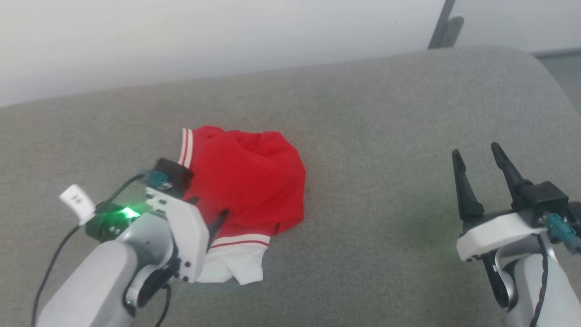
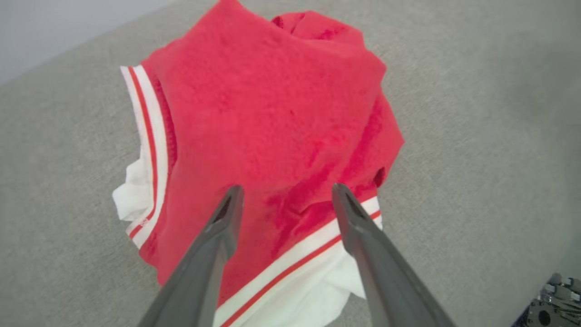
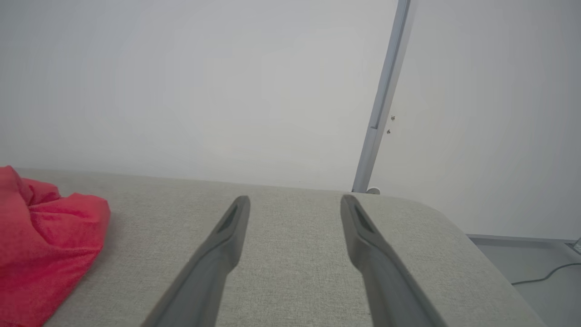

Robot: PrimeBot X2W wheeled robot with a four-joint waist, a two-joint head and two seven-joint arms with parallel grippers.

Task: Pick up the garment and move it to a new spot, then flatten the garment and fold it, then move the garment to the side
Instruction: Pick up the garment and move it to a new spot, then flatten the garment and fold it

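The garment (image 1: 249, 177) lies crumpled in a heap on the grey cushioned surface, red body uppermost, a white sleeve with striped trim (image 1: 236, 261) spilling toward me. My left gripper (image 1: 208, 209) hovers at its near-left edge. In the left wrist view this left gripper (image 2: 287, 190) is open, both fingers spread over the red cloth (image 2: 272, 113) near the striped seam, holding nothing. Far to the right, my right gripper (image 1: 475, 151) stands open above bare surface. The right wrist view shows the right gripper (image 3: 295, 199) empty and the garment (image 3: 41, 236) at its left edge.
The grey upholstered surface (image 1: 386, 136) runs wide, with a rounded right end and a far edge against a white wall. A grey metal pole (image 1: 442, 25) rises behind the far right. Floor with a cable (image 3: 544, 274) lies beyond the right end.
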